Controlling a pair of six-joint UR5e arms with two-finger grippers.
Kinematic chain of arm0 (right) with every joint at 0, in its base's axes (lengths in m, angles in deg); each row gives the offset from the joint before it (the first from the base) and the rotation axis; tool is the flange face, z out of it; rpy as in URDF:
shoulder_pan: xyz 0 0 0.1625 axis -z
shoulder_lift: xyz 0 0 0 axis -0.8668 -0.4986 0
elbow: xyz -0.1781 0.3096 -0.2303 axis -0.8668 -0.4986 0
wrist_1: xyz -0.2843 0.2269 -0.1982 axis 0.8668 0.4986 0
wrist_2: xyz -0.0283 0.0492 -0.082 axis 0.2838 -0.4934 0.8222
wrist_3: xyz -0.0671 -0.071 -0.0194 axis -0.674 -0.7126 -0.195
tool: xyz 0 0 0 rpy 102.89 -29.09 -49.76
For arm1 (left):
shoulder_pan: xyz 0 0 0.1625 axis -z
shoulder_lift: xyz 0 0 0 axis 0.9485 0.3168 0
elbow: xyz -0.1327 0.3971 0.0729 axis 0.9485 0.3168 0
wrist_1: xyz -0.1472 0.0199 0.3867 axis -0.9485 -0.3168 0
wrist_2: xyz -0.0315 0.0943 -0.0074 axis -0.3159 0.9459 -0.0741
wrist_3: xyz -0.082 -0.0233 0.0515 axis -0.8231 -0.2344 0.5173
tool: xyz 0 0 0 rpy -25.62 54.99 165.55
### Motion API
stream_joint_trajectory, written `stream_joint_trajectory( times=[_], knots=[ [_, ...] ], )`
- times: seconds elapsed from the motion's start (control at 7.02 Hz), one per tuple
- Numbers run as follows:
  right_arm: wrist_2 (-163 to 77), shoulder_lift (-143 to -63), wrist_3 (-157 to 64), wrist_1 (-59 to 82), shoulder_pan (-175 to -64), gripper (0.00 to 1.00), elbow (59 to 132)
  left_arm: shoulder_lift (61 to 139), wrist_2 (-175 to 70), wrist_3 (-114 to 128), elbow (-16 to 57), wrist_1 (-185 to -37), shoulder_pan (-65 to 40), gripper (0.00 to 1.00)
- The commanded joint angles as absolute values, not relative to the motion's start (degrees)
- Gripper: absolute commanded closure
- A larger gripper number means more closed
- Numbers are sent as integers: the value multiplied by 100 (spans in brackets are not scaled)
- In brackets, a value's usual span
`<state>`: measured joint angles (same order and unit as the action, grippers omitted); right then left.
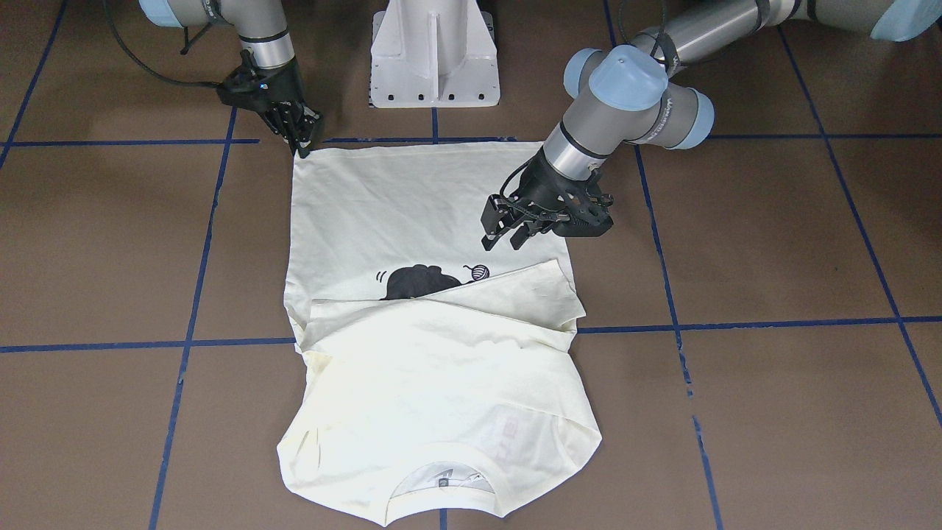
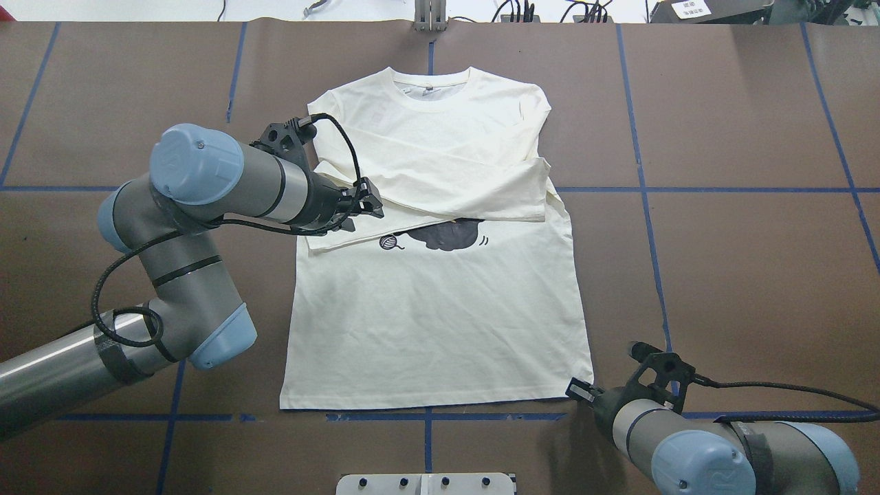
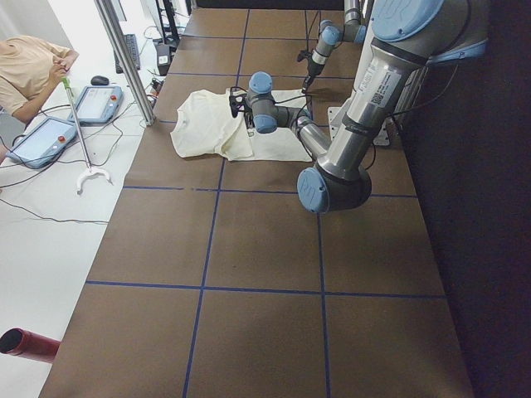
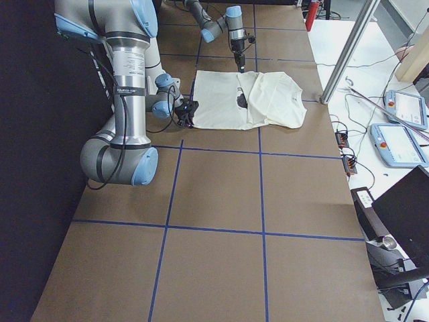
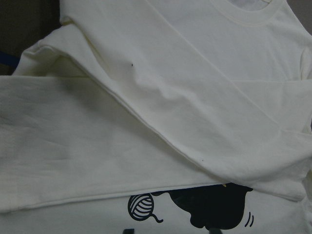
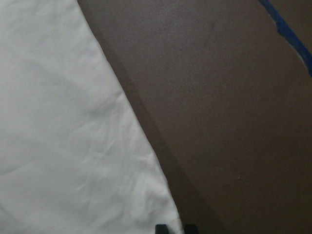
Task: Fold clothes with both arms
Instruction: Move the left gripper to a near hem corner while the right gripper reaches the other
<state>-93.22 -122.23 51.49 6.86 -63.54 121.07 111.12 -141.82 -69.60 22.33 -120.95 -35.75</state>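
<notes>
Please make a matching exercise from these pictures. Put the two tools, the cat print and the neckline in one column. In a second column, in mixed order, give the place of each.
Column one:
1. left tool
2. right tool
3. cat print
4. neckline

Column two:
A. at the end of the T-shirt opposite the hem
B. at a corner of the hem
C. partly hidden under a folded sleeve
D. above the T-shirt, near the yarn-ball print

Pairs: 1-D, 2-B, 3-C, 4-A
</notes>
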Motion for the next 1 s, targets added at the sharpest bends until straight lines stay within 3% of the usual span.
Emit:
stream_joint_trajectory(
  times=[0.0, 0.14, 0.28, 0.43, 0.85],
  knots=[
    [-9280, -12185, 5141, 693, -6361, 100, 12181, 10941, -14173, -7090, 2456, -12024, -3584, 42],
    [-9228, -12220, 5133, 684, -6361, 100, 12208, 10653, -14155, -7152, 2884, -11763, -3776, 45],
    [-9132, -12194, 5115, 693, -6352, 100, 12225, 10102, -14016, -7283, 3637, -11247, -4265, 38],
    [-9140, -12177, 5080, 693, -6361, 100, 12234, 9487, -13492, -7624, 4445, -10806, -4870, 0],
    [-9166, -12142, 5054, 693, -6361, 100, 12401, 9050, -12821, -8724, 4541, -10374, -5982, 11]
  ],
)
